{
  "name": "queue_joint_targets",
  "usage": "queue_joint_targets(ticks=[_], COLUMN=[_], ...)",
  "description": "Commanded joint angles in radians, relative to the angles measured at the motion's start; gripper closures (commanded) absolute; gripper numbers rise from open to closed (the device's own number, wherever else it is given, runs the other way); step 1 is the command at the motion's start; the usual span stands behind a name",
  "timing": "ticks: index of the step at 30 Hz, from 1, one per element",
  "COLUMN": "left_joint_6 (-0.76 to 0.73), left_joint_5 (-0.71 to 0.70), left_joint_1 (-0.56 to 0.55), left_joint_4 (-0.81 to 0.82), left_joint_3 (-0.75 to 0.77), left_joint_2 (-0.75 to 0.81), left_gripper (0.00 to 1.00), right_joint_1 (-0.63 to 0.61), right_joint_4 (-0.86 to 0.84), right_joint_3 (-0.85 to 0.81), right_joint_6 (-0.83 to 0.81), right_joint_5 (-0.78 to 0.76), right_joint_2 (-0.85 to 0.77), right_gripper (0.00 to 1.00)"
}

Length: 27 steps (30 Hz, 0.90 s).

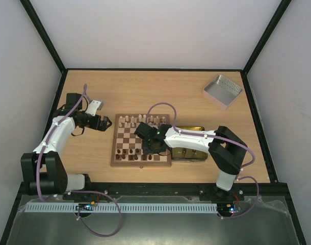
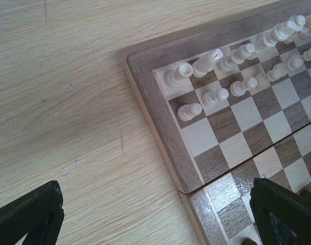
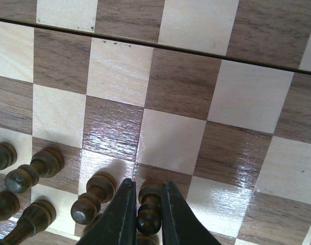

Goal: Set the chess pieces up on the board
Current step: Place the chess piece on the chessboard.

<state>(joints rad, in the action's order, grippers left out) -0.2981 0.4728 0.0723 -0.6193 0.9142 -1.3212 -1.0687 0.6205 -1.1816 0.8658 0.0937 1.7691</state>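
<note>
1. Walnut-and-cream board (image 1: pixel 126 139) lies in the middle of the table (image 1: pixel 145 92). The pale pieces (image 1: pixel 137 121) are ranked along its far side and the dark pieces (image 1: pixel 130 152) are gathering along the near side.
2. My right jaws stand narrow, closed on one dark piece (image 3: pixel 149 209) low over the near ranks. The piece fills the slim gap between them, its base at or just above a square.
3. My left jaws gape wide and hold nothing. They hang over bare table just off the board's left edge, and the pale corner pieces show in that wrist view.
4. By my reading, the step in hand is seating this dark piece among its fellows. The far side looks filled, and the near ranks still lack several pieces.
5. To do it well, I would keep the piece upright, centre it on its square and make sure the base sits flat before letting go.
6. A neighbour (image 3: pixel 94 196) stands just beside the left finger. I would therefore open the jaws only a little and lift straight up, not sideways, or that piece could topple.
7. The yellow tin (image 1: pixel 191 154) sits against the board's right edge under my right arm, and the silver lid (image 1: pixel 223 91) rests well apart at the far right corner. Neither is in the way.
</note>
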Motion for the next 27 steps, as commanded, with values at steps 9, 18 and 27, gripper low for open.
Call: queue_joint_targets(ticks=[9, 18, 27], left_joint_6=[-0.002, -0.001, -0.001], left_joint_5=[0.017, 0.015, 0.016], left_joint_1=[-0.003, -0.002, -0.002], left_joint_4=[-0.007, -0.005, -0.006], left_joint_3=[-0.012, -0.012, -0.011], left_joint_2=[0.026, 0.028, 0.027], left_gripper=[0.01, 0.01, 0.01], right_joint_1=[-0.01, -0.009, -0.01], right_joint_4=[0.044, 0.038, 0.03], right_joint_3=[0.013, 0.024, 0.023], right_joint_6=[0.018, 0.022, 0.021], right_joint_5=[-0.035, -0.034, -0.028], right_joint_2=[-0.033, -0.038, -0.034], right_gripper=[0.91, 0.91, 0.88])
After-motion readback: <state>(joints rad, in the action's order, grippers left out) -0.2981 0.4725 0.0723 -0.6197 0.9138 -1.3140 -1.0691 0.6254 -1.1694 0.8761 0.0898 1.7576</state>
